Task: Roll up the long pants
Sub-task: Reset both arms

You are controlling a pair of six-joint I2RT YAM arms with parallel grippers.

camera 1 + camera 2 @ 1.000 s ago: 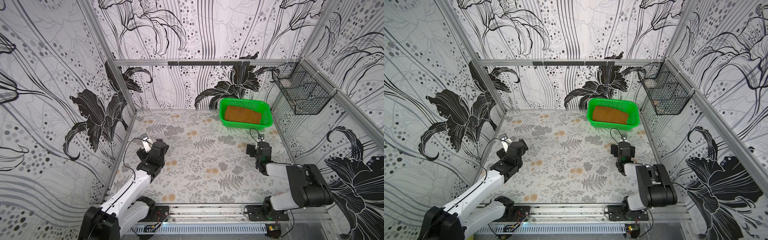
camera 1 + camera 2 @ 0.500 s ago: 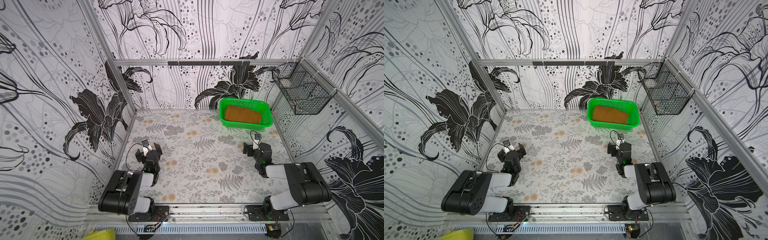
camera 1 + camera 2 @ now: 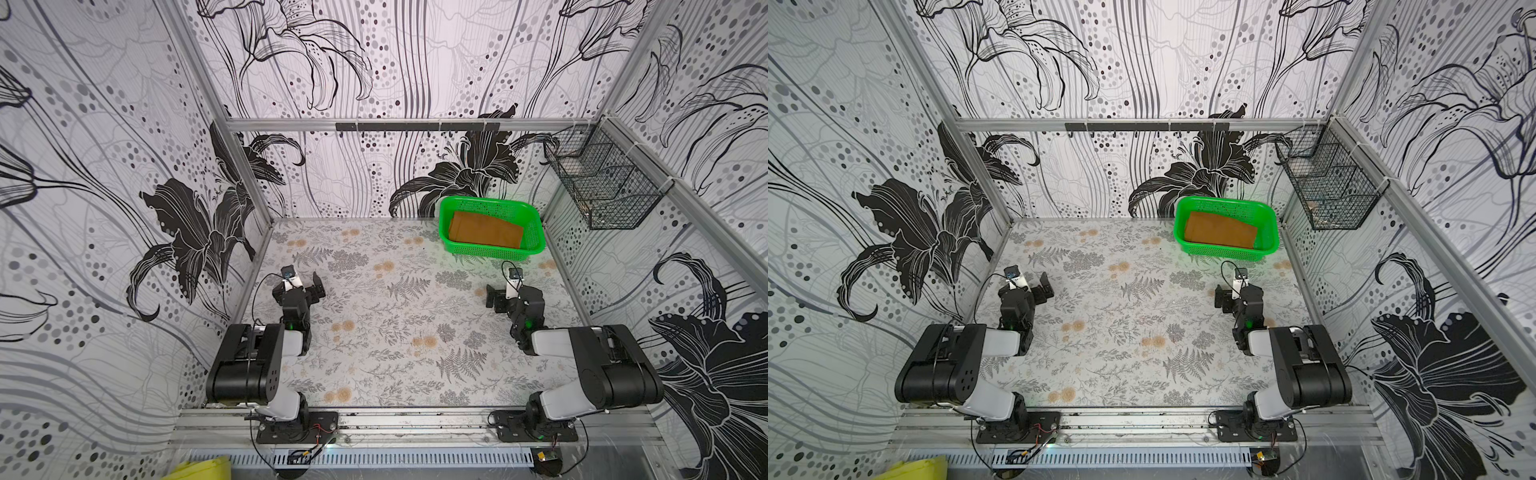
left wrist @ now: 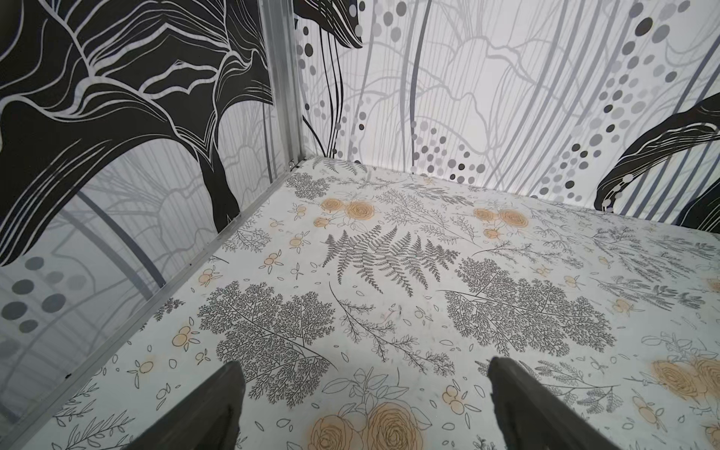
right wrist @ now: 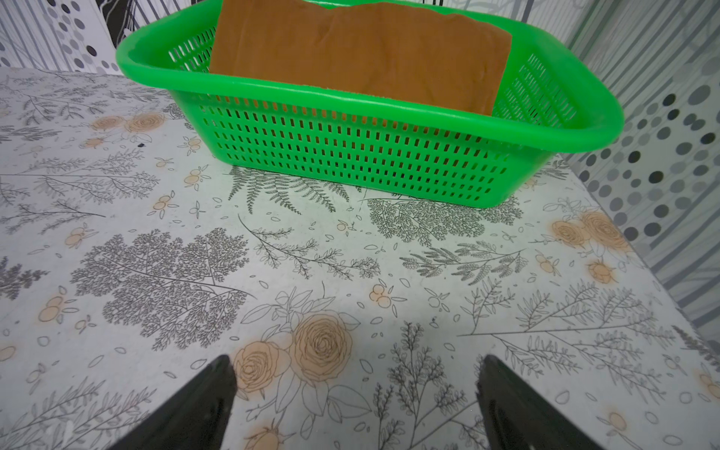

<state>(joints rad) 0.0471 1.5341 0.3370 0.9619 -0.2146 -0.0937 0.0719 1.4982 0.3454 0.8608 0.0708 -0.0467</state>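
Observation:
The long pants [image 3: 484, 230] [image 3: 1220, 230] lie as a flat folded brown slab inside a green basket [image 3: 494, 250] [image 3: 1225, 249] at the back right of the table. In the right wrist view the pants [image 5: 358, 50] fill the basket [image 5: 350, 93] just ahead of my right gripper [image 5: 356, 364], which is open and empty over the table. My left gripper [image 4: 362, 370] is open too, with only the patterned table between its fingers. In both top views the left gripper [image 3: 301, 286] [image 3: 1027, 286] sits near the left wall and the right gripper [image 3: 509, 293] [image 3: 1235, 296] a little in front of the basket.
A black wire basket [image 3: 602, 183] hangs on the right wall above the green basket. A dark hook rail [image 3: 415, 126] runs along the back wall. Walls close in the table on three sides. Both arms are folded low near the front rail.
The left arm has drawn back from a stretched-out pose and folded up near its base. The right arm has shifted only slightly. Both grippers stay open.

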